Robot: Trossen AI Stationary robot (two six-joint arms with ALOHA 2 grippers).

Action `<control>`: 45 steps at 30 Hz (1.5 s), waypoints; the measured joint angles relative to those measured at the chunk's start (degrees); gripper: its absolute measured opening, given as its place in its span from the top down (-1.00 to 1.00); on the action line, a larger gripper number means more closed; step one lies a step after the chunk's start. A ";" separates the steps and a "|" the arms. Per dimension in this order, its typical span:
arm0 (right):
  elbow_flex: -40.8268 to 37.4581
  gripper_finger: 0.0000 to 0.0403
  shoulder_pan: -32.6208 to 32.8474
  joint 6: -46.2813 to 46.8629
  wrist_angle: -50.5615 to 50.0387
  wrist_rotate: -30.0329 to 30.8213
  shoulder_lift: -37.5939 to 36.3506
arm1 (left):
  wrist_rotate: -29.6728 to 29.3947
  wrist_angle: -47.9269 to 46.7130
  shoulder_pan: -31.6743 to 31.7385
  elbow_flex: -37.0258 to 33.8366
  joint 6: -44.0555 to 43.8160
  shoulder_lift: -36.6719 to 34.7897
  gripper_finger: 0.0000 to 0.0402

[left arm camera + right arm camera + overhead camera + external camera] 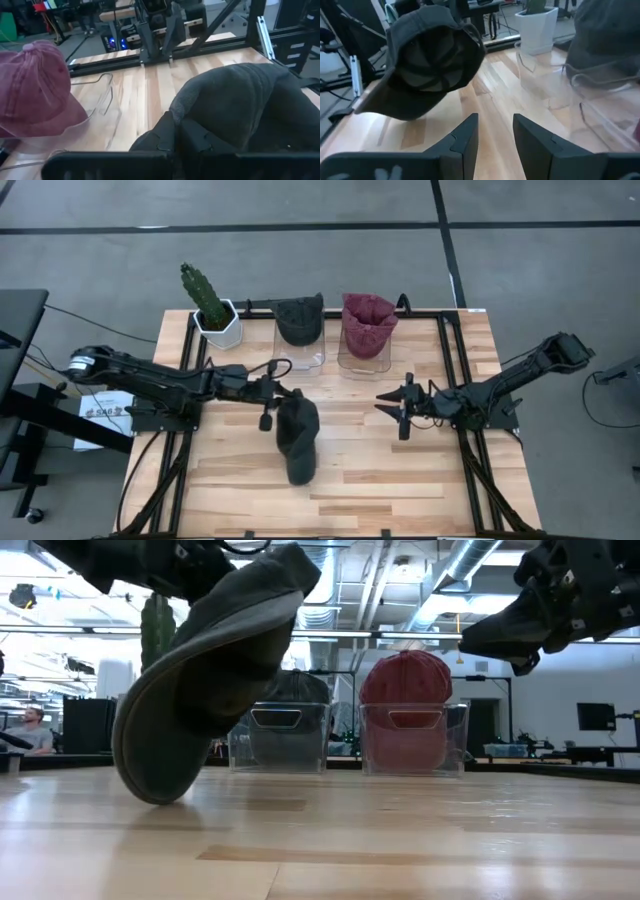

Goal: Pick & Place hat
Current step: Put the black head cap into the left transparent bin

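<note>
One camera hangs overhead, looking straight down on the whole bench (400, 470) and both arms. Another sits at bench-top height, facing level across the wood into the room, close to the dark cap (200, 680). Each wrist camera looks forward along its own arm. All four views share that cap, and the red hat (367, 322) shows in three.
</note>
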 joint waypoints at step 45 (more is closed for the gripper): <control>28.97 -0.15 -10.08 1.34 26.23 -49.77 51.75 | 0.03 6.37 0.65 -0.01 0.42 2.75 0.95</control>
